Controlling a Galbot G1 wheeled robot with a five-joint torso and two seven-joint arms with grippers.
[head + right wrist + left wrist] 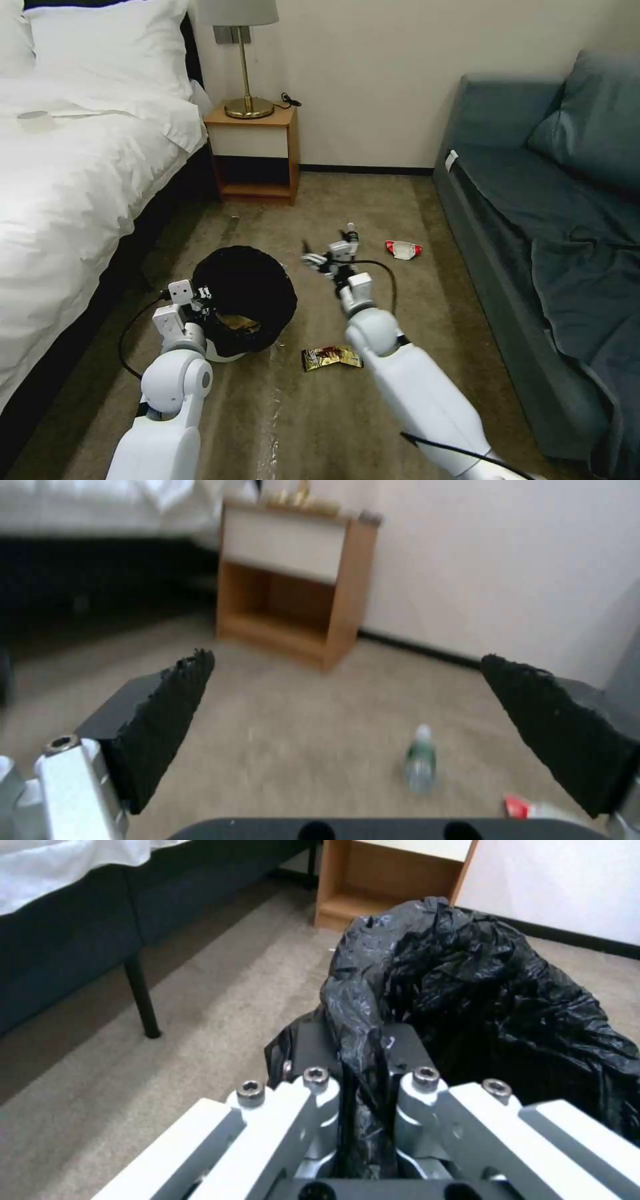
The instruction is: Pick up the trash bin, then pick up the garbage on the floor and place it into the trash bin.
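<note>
While the left claw (363, 1090) stays in sight at its tips, it pinches the black liner at the rim of the trash bin (245, 300), which tilts with its mouth toward the camera. Right claw (360, 730) hangs spread wide over the carpet, near the bottle (420, 760), whose cap points toward the wall, with the red-and-white wrapper (403, 249) beside it. A gold-brown wrapper (331, 357) lies flat between the arms.

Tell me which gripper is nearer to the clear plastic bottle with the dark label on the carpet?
The right. The right gripper hangs open just short of the clear plastic bottle with the dark label. The left gripper is farther off, clamped on the rim of the black-lined white trash bin.
</note>
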